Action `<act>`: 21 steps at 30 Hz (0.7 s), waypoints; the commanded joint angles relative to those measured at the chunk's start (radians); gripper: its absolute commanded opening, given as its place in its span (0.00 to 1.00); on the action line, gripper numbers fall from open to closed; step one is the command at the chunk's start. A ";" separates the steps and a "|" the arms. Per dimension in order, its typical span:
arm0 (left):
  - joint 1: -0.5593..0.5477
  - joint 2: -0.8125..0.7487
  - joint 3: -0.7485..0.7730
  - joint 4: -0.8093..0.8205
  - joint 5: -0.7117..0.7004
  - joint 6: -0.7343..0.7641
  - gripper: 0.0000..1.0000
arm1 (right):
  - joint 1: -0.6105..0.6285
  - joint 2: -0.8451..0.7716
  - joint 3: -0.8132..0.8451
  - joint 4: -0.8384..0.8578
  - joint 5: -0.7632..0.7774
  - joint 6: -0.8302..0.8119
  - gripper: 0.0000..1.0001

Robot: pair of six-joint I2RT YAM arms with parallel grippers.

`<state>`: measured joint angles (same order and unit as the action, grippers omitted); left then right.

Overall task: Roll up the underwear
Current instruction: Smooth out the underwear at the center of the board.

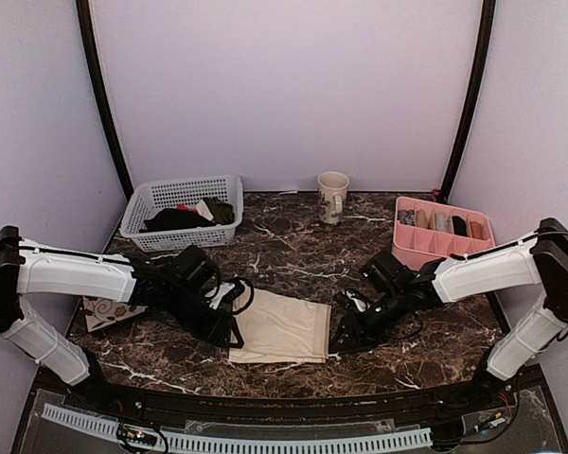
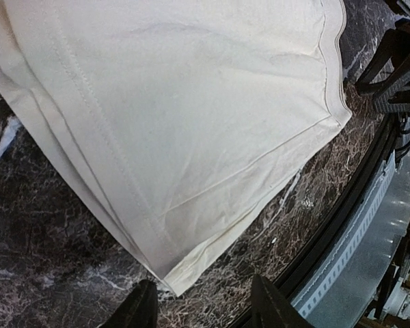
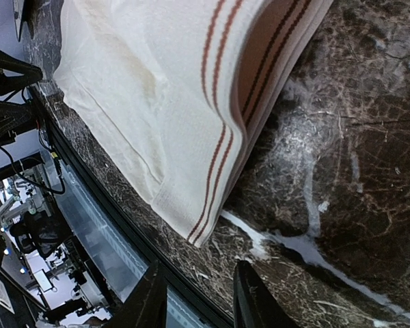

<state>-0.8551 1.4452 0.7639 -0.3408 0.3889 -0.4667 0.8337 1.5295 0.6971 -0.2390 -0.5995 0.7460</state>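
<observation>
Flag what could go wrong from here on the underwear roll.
1. Both sets of jaws stand open at the near corners of the underwear, nothing gripped. The left corner shows stacked layers, so a pinch may catch only the top one.
2. The cloth lies close to the table's near rim; dragging could pull it over.
3. The striped waistband looks bulkier, so the roll may come out uneven.

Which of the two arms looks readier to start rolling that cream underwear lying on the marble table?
Probably the left, narrowly. The left gripper is open with a corner of the underwear almost between its fingers. The right gripper, also open, sits slightly further back from the striped waistband corner.
</observation>
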 commanded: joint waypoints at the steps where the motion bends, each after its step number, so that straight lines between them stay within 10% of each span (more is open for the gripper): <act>1: 0.031 0.012 -0.012 -0.010 0.023 -0.058 0.49 | 0.001 0.047 -0.014 0.111 -0.033 0.074 0.33; 21: 0.044 0.096 0.015 0.018 0.090 -0.019 0.12 | 0.006 0.129 0.001 0.121 -0.056 0.064 0.20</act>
<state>-0.8135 1.5463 0.7643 -0.3252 0.4568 -0.5087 0.8368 1.6459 0.6933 -0.1246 -0.6403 0.8230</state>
